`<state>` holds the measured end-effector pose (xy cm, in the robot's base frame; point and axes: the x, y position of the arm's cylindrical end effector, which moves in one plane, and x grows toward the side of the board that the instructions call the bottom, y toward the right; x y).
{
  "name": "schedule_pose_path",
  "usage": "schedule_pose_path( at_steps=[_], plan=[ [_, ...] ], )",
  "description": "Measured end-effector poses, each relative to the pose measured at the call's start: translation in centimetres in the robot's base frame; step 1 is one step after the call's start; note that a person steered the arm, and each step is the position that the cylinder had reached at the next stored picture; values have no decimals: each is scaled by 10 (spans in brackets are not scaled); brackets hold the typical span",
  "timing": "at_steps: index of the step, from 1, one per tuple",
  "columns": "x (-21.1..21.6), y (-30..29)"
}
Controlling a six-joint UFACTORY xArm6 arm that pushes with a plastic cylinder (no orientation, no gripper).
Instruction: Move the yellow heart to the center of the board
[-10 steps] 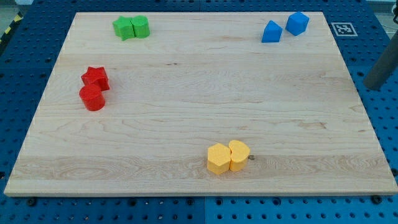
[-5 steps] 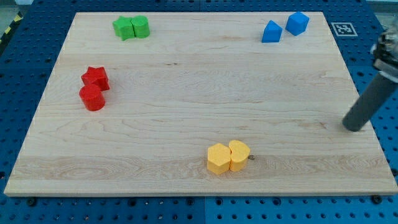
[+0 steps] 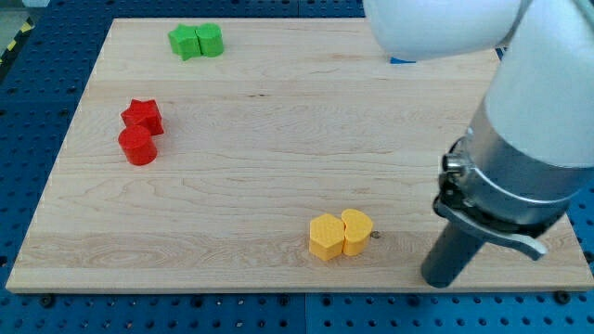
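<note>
Down at the view's bottom right, my tip [image 3: 441, 281], the end of the straight dark rod tool, sits on the pale wooden board [image 3: 278, 167]. No jaws here, so it holds nothing, and it touches no block. To its left, a short gap away, the yellow heart block [image 3: 357, 231] stands near the board's bottom edge, touching the yellow hexagon-like block [image 3: 326, 237] on its left side. Further up on the view's left, the red round block [image 3: 137, 146] sits touching the red star block [image 3: 143, 116] above it. At the top left, two green blocks [image 3: 196, 41] touch side by side. The big white-and-grey arm [image 3: 520, 139] covers the top right corner. The blue pegboard desk [image 3: 28, 111] surrounds the board.
</note>
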<state>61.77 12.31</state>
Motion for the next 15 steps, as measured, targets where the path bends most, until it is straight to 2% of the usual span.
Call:
schedule_pose_path(
  at_steps=[1, 3, 4, 6, 8, 9, 10, 11, 13, 15],
  plan=[
    [0, -43],
    [0, -53],
    [-3, -85],
    [-47, -73],
    [-52, -29],
    [-73, -27],
    [-81, -35],
    [-64, -41],
    [-108, -46],
    [-101, -76]
  ],
)
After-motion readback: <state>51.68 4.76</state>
